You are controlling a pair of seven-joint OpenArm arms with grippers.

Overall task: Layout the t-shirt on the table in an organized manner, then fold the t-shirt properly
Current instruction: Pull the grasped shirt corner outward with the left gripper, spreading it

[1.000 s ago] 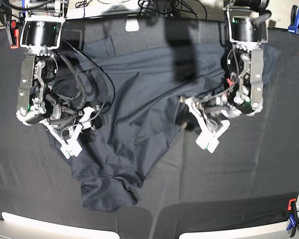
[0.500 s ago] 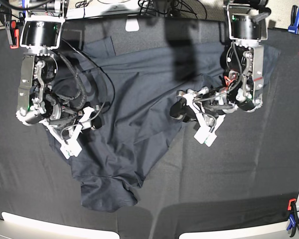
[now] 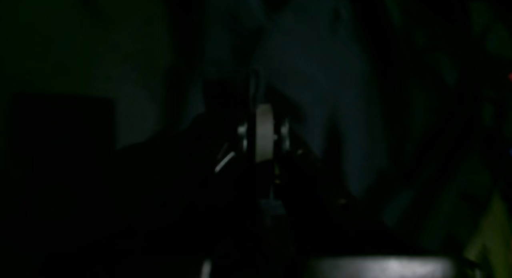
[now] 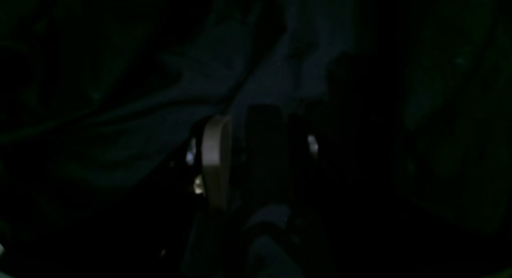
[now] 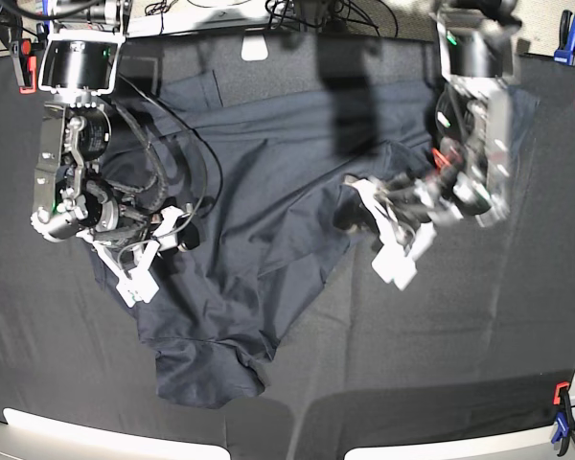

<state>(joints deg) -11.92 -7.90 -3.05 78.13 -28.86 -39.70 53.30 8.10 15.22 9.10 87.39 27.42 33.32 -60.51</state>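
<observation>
Here, the dark navy t-shirt lay crumpled across the black tabletop, soft, light and limp. The left end effector was clenched at its edge; the right end effector was spread over cloth. Hems or shoulders were judged best grasped.

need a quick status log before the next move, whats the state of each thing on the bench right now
t-shirt: spread unevenly, wrinkled, not folded, one end bunched near the front edge
table: covered by black cloth, creased
left claw: shut, at the t-shirt's edge; whether it pinches fabric is unclear
right claw: over the t-shirt's other side, partly open
clamps: fixed at the table edges
</observation>
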